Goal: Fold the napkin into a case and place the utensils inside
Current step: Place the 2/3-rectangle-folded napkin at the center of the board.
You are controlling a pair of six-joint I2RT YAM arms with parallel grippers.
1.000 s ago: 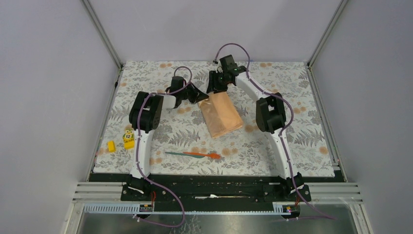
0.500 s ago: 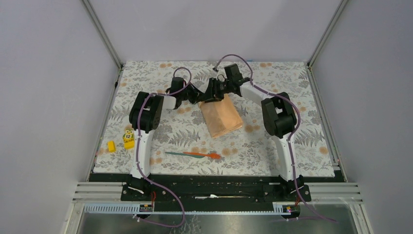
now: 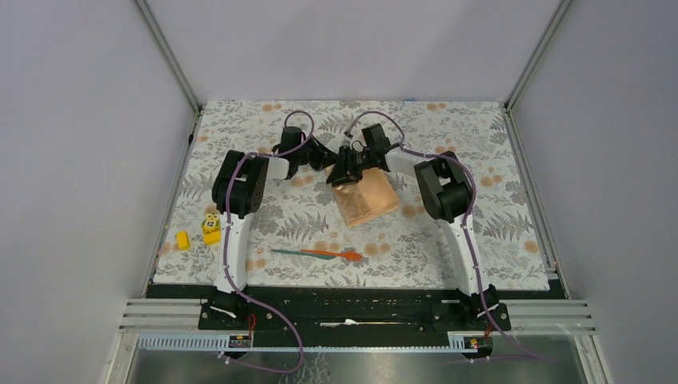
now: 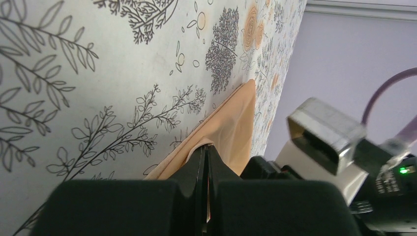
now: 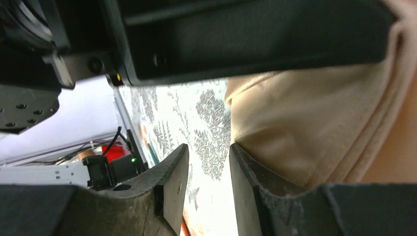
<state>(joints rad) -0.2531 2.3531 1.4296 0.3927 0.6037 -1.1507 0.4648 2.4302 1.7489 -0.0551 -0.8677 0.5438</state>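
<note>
Here the folded peach-orange cloth napkin (image 3: pixel 366 196) lay mid-frame, long axis slanting upper left to lower right; the closed left end effector (image 4: pixel 206 150) pinched its upper corner, the half-open, empty right end effector (image 5: pixel 209 147) just beside.

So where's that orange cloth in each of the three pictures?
Top external: the napkin lies folded at mid-table, just near of where the two arms meet.
Left wrist: napkin at lower centre, a strip slanting up to the right.
Right wrist: napkin fills the right half.
Shared landmark: the grey floral tablecloth beneath it shows in all three.
</note>
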